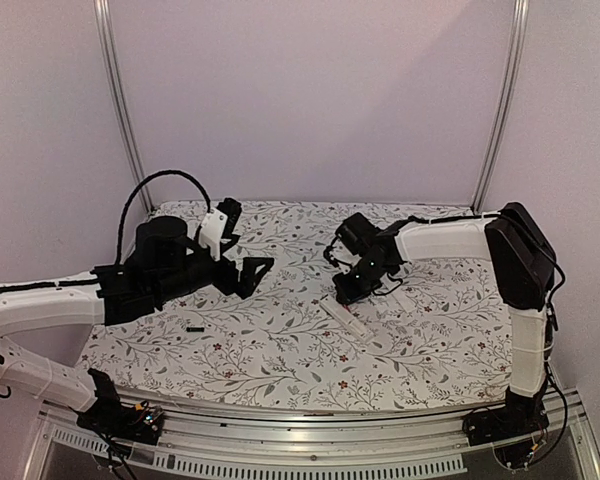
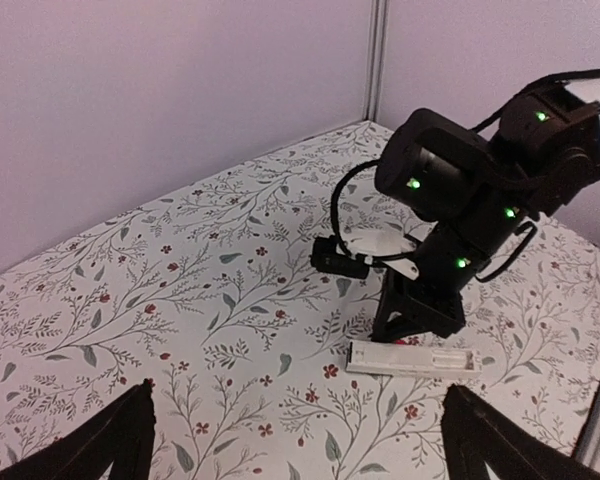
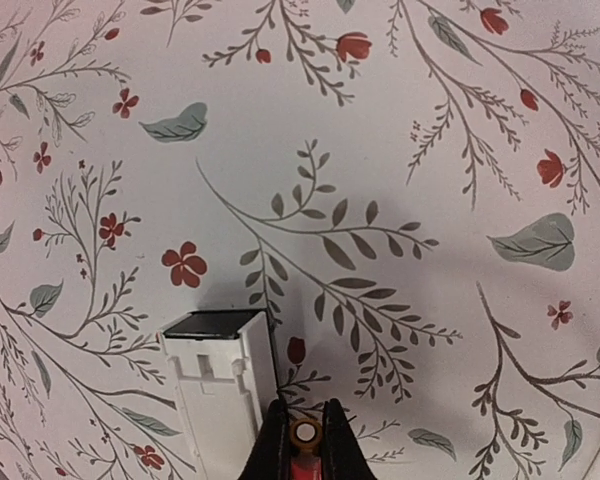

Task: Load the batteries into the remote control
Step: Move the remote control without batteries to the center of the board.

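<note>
White remote control (image 3: 220, 385): flat on the floral surface (image 3: 400, 130).
My right end effector (image 3: 302, 445): clamped on a red battery (image 3: 303, 434), just beside the remote control's edge.
My left end effector (image 2: 300, 420): fingers wide apart, holding nothing, well apart from it.

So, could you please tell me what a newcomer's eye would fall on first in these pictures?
Most likely the right gripper, lowered right of the table's middle and pinched shut on a small red battery, right next to the white remote control, which lies flat. After that, the left gripper, hanging wide open and holding nothing above the left part of the flower-patterned table.
</note>
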### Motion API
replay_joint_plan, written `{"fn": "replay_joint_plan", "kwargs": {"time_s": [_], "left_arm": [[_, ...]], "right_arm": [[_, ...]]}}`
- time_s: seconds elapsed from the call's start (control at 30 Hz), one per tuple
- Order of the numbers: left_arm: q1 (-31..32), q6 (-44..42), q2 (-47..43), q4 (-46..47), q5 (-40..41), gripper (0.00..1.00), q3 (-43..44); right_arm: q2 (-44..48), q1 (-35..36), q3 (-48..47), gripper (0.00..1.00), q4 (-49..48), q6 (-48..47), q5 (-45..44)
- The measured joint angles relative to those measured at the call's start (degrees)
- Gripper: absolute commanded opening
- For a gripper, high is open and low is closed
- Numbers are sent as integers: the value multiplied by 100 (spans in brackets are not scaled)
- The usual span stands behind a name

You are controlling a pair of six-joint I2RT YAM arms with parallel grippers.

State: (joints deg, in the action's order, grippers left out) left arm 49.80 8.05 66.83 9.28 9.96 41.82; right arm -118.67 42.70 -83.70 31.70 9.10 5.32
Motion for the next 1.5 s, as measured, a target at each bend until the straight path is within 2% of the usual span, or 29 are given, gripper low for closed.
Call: {"fn": "replay_joint_plan", "kwargs": {"time_s": [0.17,0.33,0.43,0.63,0.77,0.9,1.03,1.27,1.33,1.5], "left_arm": [[-9,-752,142,-24,-964,100,-44],[-22,-2197,1014,-205,-1963,99,199],[-46,-3338,2000,-695,-2544,98,957],[-262,-5283,4299,-1976,-3333,92,3442],[-389,-6175,5549,-3005,-3554,92,4944],[-433,-6800,6242,-4024,-3742,93,5803],[-424,-7399,6542,-4671,-3392,93,6153],[-389,-7803,6749,-4964,-3082,90,6391],[-380,-7838,6804,-4968,-3016,85,6481],[-354,-7928,6843,-4999,-2885,61,6555]], "right_arm": [[297,-4,9,0,44,-299,330],[973,-138,11,0,90,-603,496],[1331,-363,79,0,76,-645,520],[1910,-765,645,0,85,-640,446],[2168,-863,1134,0,116,-640,420],[2428,-962,1390,0,173,-645,420],[2649,-1056,1436,0,166,-656,422],[2732,-1073,1451,0,153,-658,428],[2732,-1073,1473,0,142,-658,426],[2734,-1075,1506,0,140,-658,424]]}}
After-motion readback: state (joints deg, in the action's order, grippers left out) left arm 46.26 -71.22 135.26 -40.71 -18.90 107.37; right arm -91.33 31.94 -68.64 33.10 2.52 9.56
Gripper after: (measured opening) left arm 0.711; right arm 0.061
